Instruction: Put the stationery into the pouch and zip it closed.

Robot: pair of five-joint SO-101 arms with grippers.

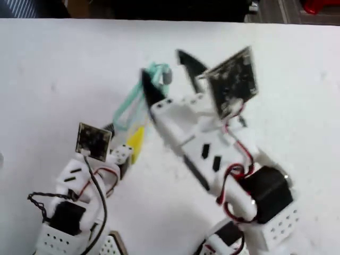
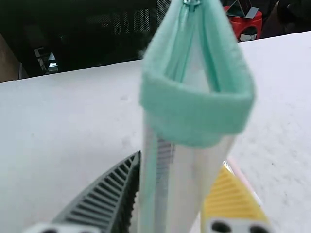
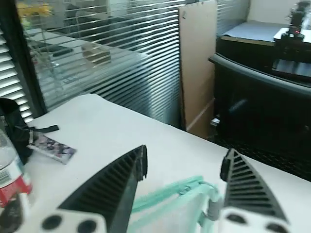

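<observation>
left gripper [image 2: 182,167]: jaws closed on the pouch [image 2: 194,109]. one dark ribbed jaw and one yellow jaw press against its two faces near one end.

pouch: translucent body with mint-green trim. in the high view it extends over the white surface [image 1: 64,69] from the left gripper toward the right gripper [image 1: 162,66]. whether the zip is open or closed cannot be told, and the contents cannot be made out.

right gripper: jaws spread wide, holding nothing. the two black jaws stand on either side of the pouch's far end. the grey zip pull [image 3: 212,208] sits just beside one jaw; contact cannot be told.

farther off on the surface, in the right wrist view: a bottle [image 3: 6,170] with a red label and a small flat packet [image 3: 51,145].
</observation>
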